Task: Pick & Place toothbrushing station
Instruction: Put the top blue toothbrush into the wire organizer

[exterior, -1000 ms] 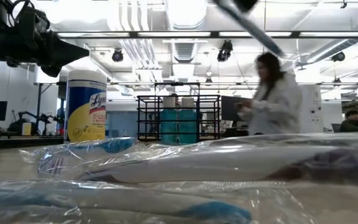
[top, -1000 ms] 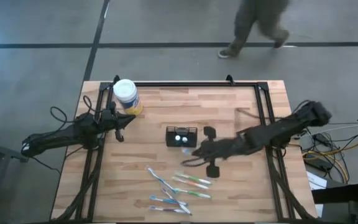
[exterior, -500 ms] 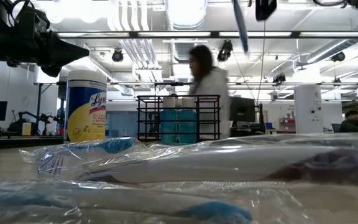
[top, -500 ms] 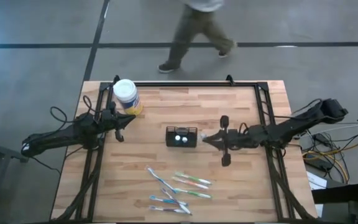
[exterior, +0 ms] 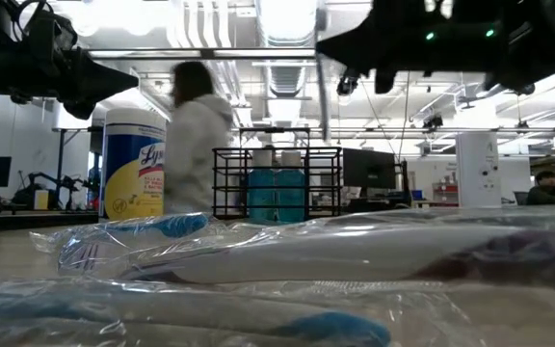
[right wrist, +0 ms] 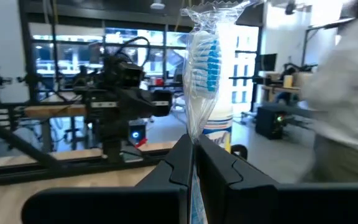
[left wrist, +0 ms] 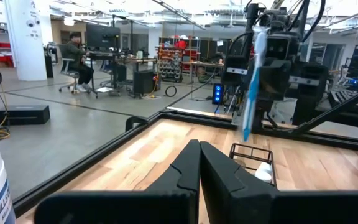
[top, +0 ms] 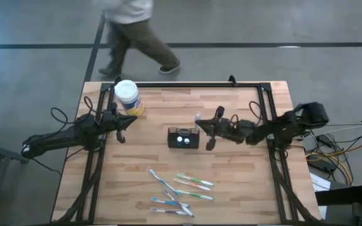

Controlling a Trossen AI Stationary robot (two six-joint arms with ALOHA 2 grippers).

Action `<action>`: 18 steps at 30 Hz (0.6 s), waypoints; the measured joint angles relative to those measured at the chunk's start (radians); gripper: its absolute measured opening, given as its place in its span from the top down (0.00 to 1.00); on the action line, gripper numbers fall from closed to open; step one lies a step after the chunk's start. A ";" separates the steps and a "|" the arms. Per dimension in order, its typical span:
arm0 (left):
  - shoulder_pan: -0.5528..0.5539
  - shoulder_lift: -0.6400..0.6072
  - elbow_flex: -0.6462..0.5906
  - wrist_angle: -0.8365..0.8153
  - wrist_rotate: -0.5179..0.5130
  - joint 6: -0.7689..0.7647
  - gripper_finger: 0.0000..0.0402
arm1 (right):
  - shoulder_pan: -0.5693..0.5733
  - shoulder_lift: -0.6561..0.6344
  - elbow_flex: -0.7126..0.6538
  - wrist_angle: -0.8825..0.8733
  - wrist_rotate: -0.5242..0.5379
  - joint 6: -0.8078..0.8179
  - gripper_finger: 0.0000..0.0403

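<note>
Overhead view: the toothbrushing station [top: 183, 137], a small black wire-mesh caddy with compartments, stands upright near the middle of the wooden table [top: 244, 194], with pale items inside that cannot be identified from above. The right tool [top: 200, 125] hangs just beside the caddy's right end, its fingers pinched together on a wrapped toothbrush [top: 197, 118] that is held roughly upright. In the right wrist view this toothbrush [right wrist: 202, 56] rises upright from between the closed fingers [right wrist: 180, 163], blue-and-white bristles at the top, sealed in clear plastic. In the left wrist view the same toothbrush [left wrist: 252, 87] hangs above the caddy [left wrist: 252, 160], in front of the right arm. The left tool [top: 122, 128] waits over the left part of the table, well apart from the caddy and near a yellow wipes tub [top: 128, 97] with a white lid; its fingers [left wrist: 188, 168] are pressed together on nothing. Several more wrapped toothbrushes [top: 180, 189] lie scattered on the near part of the table, apart from the caddy. In the low view two of these wrapped toothbrushes [exterior: 287, 253] fill the foreground, with the caddy [exterior: 277, 183] and the wipes tub [exterior: 133, 164] standing behind them. A person [top: 132, 28] in a light top is on the floor beyond the far edge of the table.
</note>
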 joint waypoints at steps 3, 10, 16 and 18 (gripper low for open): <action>0.000 0.000 0.000 -0.001 0.000 0.000 0.98 | -0.016 0.083 0.031 0.060 -0.001 -0.008 0.97; 0.000 0.000 -0.001 -0.034 0.000 -0.001 0.98 | -0.020 0.158 0.058 0.102 -0.001 -0.014 0.97; 0.000 0.000 -0.001 -0.050 0.001 -0.002 0.98 | -0.007 0.133 0.040 0.091 0.001 -0.002 0.98; 0.000 0.000 -0.001 -0.050 0.001 -0.003 0.98 | -0.004 0.131 0.031 0.092 0.001 -0.003 0.98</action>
